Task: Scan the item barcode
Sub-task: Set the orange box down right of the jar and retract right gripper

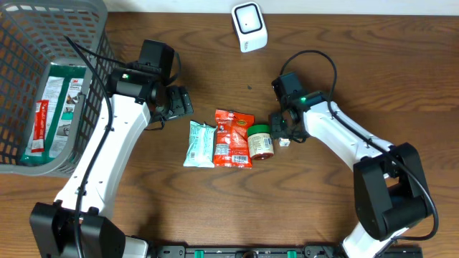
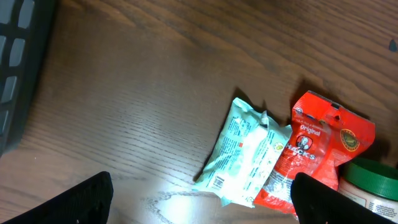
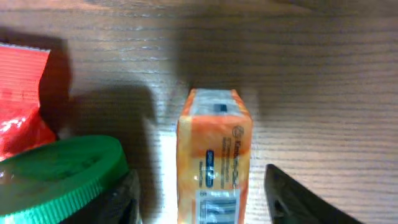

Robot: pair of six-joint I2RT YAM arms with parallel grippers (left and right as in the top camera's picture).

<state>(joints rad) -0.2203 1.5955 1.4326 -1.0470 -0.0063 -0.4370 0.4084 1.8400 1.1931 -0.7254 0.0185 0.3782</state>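
Note:
A small orange box [image 3: 214, 155] with a barcode on its upper face lies on the table, just right of a green-lidded jar [image 3: 59, 171]. My right gripper [image 3: 208, 205] stands open astride the box, with a gap to each finger. In the overhead view that gripper [image 1: 283, 129] is at the jar's [image 1: 259, 140] right side. The white scanner [image 1: 249, 26] stands at the table's far edge. My left gripper [image 2: 200, 202] is open and holds nothing; it hovers near a pale green packet [image 2: 245, 155] and a red packet [image 2: 314, 152].
A grey basket [image 1: 21, 43] with a green-and-red package inside stands at the far left. The pale green packet [image 1: 199, 144], red packet [image 1: 234, 138] and jar lie in a row mid-table.

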